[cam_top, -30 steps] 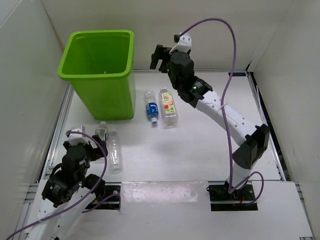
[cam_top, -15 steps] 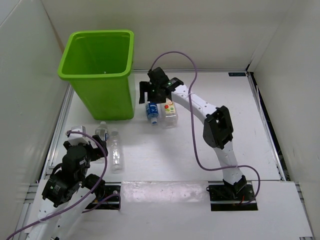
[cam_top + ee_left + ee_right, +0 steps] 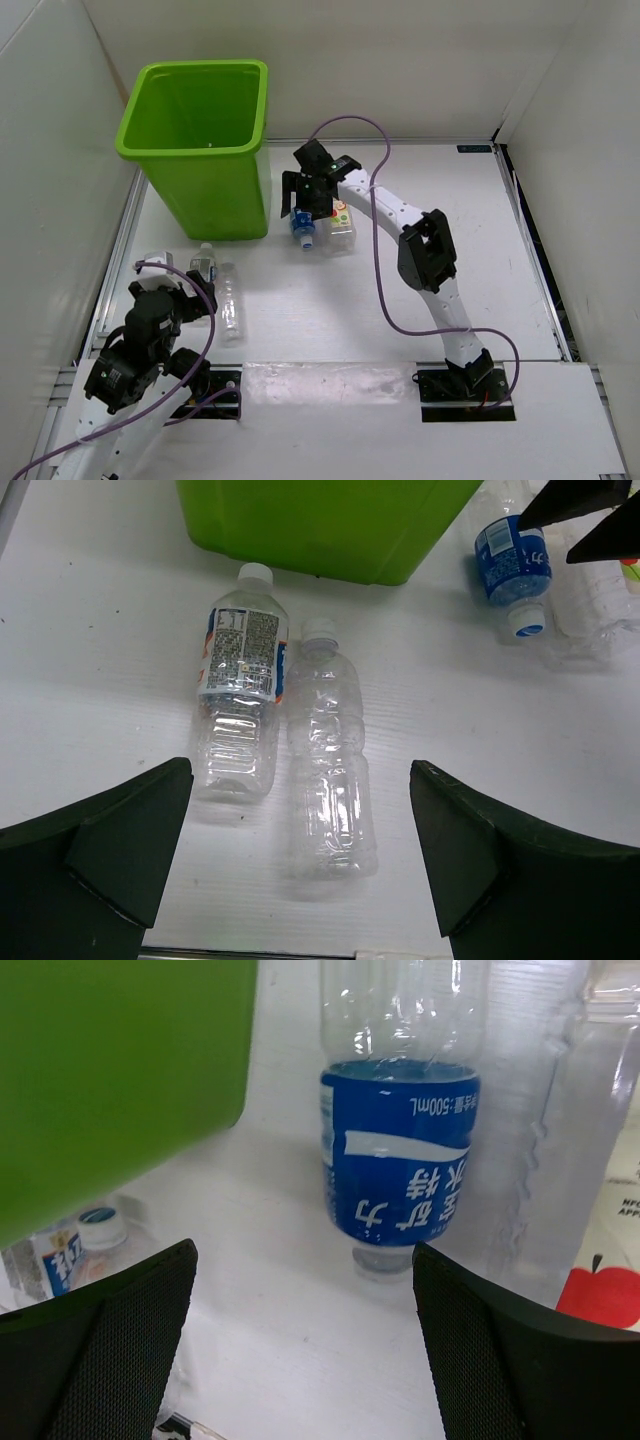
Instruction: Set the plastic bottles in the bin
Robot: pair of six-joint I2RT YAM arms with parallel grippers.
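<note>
The lime-green bin (image 3: 200,140) stands at the back left. Just right of it lie a blue-labelled bottle (image 3: 304,228) and a wider fruit-labelled bottle (image 3: 343,228). My right gripper (image 3: 305,205) hovers open low over the blue-labelled bottle (image 3: 400,1160), which shows just ahead of its fingers and not between them. Two more clear bottles lie near the left arm, one labelled (image 3: 240,690) and one bare (image 3: 330,780). My left gripper (image 3: 298,790) stands open above and just short of them, holding nothing.
White walls close in the table on the left, back and right. The bin's wall (image 3: 110,1070) is close on the right gripper's left side. The fruit-labelled bottle (image 3: 600,1220) lies against the blue-labelled one.
My right arm has swung down from above the table's back to the blue-labelled bottle beside the bin, still open. The left arm and all bottles have stayed put.
</note>
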